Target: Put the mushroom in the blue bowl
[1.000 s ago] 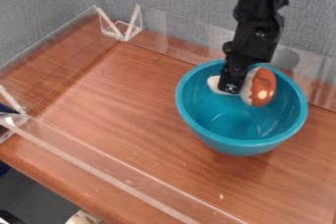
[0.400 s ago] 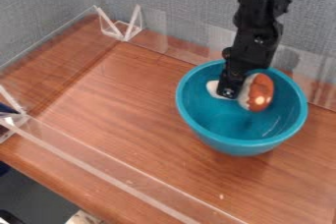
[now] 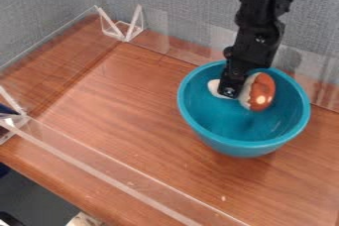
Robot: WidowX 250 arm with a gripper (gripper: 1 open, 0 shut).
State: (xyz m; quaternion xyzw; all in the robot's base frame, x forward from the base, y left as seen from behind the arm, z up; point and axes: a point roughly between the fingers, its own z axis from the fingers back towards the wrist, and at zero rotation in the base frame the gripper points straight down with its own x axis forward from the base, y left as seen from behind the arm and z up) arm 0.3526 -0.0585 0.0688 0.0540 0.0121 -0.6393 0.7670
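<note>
Standing on the brown wooden table (image 3: 106, 101), near its right edge, is the blue bowl (image 3: 225, 131), round, deep and glossy. A low clear plastic wall (image 3: 93, 161) runs along the sides of the table. Inside the bowl, in its upper part, is the mushroom (image 3: 261, 91), with the reddish-orange cap to the right and the cream-white stem to the left. The black arm (image 3: 259, 17) comes down from above into the bowl. Its pincer (image 3: 239, 84) points downward and is closed tight on the mushroom at the stem side. Whether the mushroom touches the inner wall of the bowl, I cannot tell.
</note>
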